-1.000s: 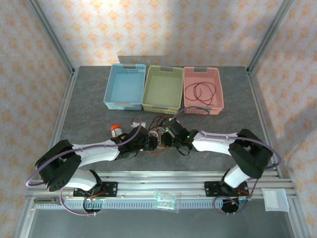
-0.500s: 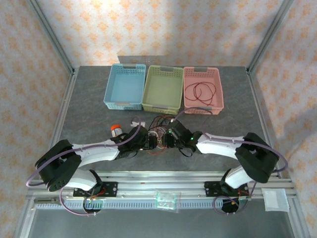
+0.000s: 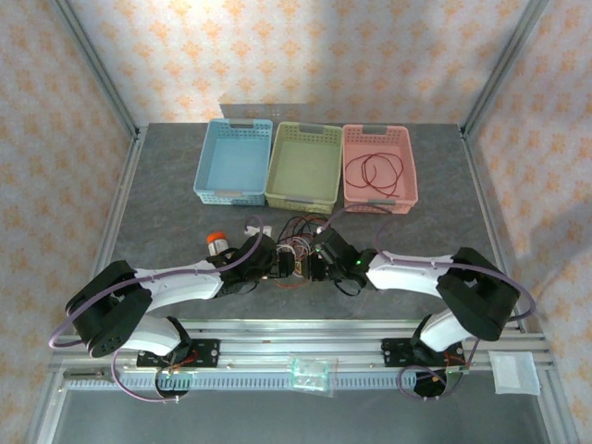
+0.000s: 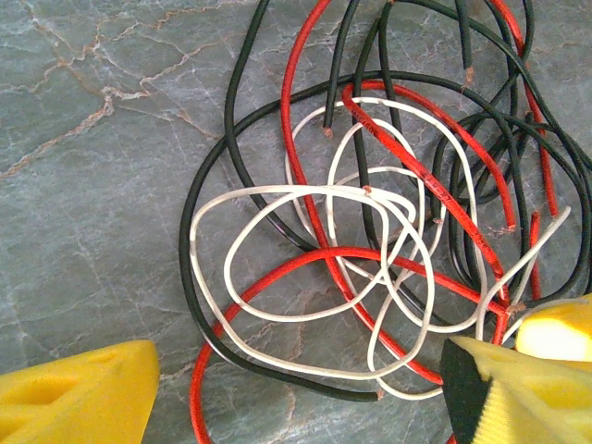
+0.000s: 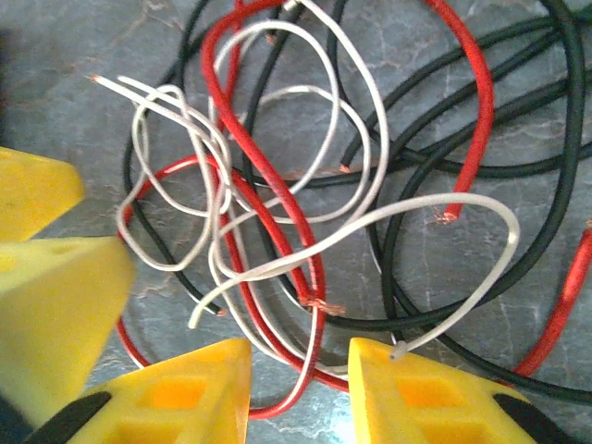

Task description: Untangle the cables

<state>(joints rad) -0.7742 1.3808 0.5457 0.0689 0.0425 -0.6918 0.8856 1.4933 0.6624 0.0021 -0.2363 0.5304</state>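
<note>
The cables (image 3: 298, 240) lie in one tangled heap of black, red and whitish loops on the grey table between my two grippers. My left gripper (image 3: 282, 265) is at the heap's left edge. In the left wrist view it (image 4: 301, 398) stands wide open, with a white loop (image 4: 277, 314), a red strand (image 4: 314, 213) and a black strand (image 4: 199, 305) ahead of its yellow fingers. My right gripper (image 3: 314, 259) is low at the heap's right side. In the right wrist view it (image 5: 301, 388) is open, a red strand (image 5: 314, 361) and a white one running loosely through the gap.
Three baskets line the back: blue (image 3: 205, 166), green (image 3: 274, 166) and pink (image 3: 410, 166), the pink one holding a coiled red cable (image 3: 375, 171). A small orange-capped container (image 3: 216, 242) stands left of the heap. A plastic bag (image 3: 311, 373) rests on the front rail.
My right gripper has edged slightly toward the front and its jaws have parted a little. The left arm has stayed still.
</note>
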